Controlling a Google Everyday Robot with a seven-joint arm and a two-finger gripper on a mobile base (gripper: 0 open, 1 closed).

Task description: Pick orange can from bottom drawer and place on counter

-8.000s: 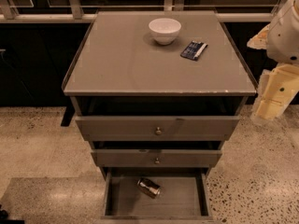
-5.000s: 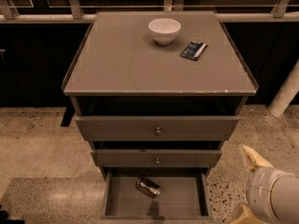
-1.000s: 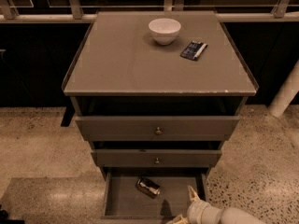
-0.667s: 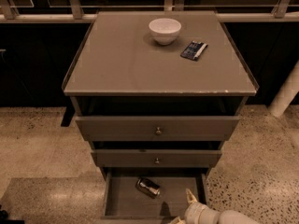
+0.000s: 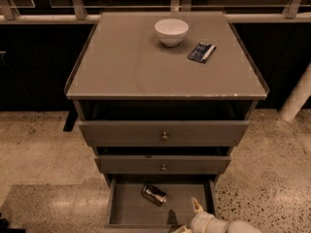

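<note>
The orange can [image 5: 154, 194] lies on its side on the floor of the open bottom drawer [image 5: 131, 210], near the middle back. My gripper [image 5: 188, 216] reaches in from the bottom right edge of the camera view, at the drawer's front right, a short way right of and below the can, not touching it. One cream fingertip [image 5: 196, 206] points up toward the drawer's back. The counter [image 5: 131, 62] is the wide grey-brown top of the cabinet.
A white bowl [image 5: 171, 31] and a flat dark-blue packet [image 5: 201, 52] sit at the back of the counter. Two knobbed drawers [image 5: 164, 136] above the bottom one are slightly pulled out. Speckled floor lies around; a white post [image 5: 297, 98] stands at right.
My arm went from the right of the cabinet down to the bottom drawer's front right. In the last second the gripper has edged slightly left. The can has not moved.
</note>
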